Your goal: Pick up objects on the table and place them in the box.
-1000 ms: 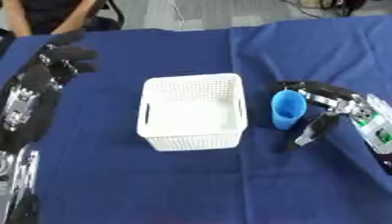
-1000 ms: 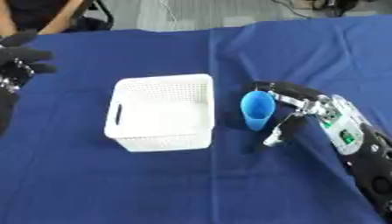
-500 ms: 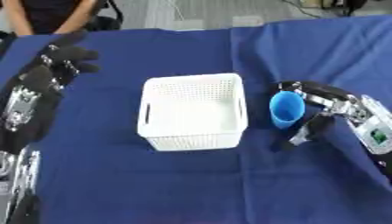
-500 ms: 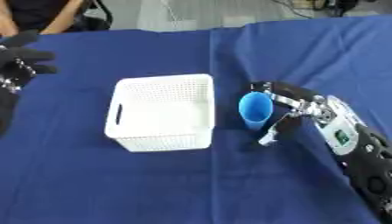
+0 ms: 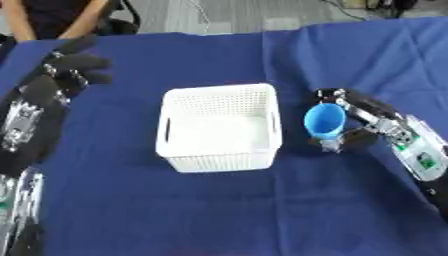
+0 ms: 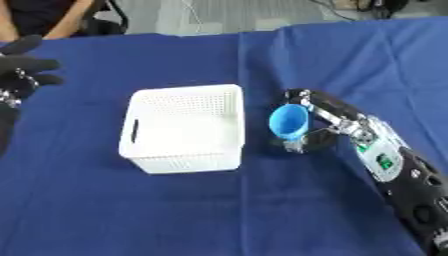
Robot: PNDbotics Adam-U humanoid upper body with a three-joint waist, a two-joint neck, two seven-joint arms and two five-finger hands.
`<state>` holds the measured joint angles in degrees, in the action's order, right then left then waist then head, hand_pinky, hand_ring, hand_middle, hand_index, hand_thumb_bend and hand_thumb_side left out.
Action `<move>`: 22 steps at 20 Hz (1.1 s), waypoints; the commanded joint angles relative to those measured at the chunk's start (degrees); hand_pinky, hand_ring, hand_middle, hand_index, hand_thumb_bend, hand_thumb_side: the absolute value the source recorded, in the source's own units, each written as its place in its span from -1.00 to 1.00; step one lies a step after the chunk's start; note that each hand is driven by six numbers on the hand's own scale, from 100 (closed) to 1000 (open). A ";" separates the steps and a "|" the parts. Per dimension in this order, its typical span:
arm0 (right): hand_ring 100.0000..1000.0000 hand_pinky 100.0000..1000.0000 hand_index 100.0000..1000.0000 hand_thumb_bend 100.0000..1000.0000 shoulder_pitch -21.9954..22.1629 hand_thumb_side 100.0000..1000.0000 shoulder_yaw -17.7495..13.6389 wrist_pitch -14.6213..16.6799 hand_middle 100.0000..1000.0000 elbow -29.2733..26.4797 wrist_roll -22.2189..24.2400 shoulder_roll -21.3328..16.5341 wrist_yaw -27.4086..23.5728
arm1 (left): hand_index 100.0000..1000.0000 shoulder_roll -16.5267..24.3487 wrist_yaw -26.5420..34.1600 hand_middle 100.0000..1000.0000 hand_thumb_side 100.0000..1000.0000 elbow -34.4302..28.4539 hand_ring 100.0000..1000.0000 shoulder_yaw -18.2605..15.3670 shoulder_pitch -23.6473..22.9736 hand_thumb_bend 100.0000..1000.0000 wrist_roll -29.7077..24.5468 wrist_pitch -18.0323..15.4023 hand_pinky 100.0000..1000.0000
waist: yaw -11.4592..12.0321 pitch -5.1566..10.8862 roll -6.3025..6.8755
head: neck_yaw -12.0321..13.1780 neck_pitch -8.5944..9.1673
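A white perforated box [image 5: 220,125] stands in the middle of the blue table, with nothing visible inside. Just to its right a blue cup [image 5: 325,120] is upright with its mouth facing up, and my right hand [image 5: 360,119] is shut on it, fingers around the far side and thumb on the near side. The cup sits close to the box's right wall, near table level. My left hand [image 5: 72,69] hovers open at the far left, well away from the box.
The blue cloth [image 5: 219,200] covers the whole table. A person sits at the far edge at the upper left, not touching anything. My left forearm [image 5: 22,125] runs down the left side.
My right hand has carried the blue cup a little to the left, closer to the box's right wall. The left hand has stayed where it was.
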<state>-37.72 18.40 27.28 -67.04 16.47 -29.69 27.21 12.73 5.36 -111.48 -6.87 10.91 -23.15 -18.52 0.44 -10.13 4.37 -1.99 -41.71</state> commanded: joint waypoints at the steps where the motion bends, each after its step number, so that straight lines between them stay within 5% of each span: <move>1: 0.31 0.10 -0.05 0.03 -0.40 0.13 -0.42 0.21 0.43 -0.88 -2.00 -1.26 -0.91 | 0.65 0.87 0.24 0.89 0.91 -0.62 0.60 -0.01 0.73 0.67 -0.04 -0.11 0.51 | 0.02 0.78 -0.13 | -0.26 0.98; 22: 0.30 0.10 -0.20 -0.03 0.35 0.30 -4.75 -9.13 0.40 -21.46 -5.64 -12.02 -19.84 | 0.64 0.85 0.06 0.89 0.92 -0.40 0.61 -0.20 -0.02 0.66 0.17 0.06 0.51 | -0.56 1.47 -0.46 | 1.01 0.93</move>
<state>-37.15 14.50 18.60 -86.98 10.91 -39.86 8.17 12.73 5.38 -111.27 -6.87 10.75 -23.15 -18.50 -0.09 -9.76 4.16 -1.45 -41.26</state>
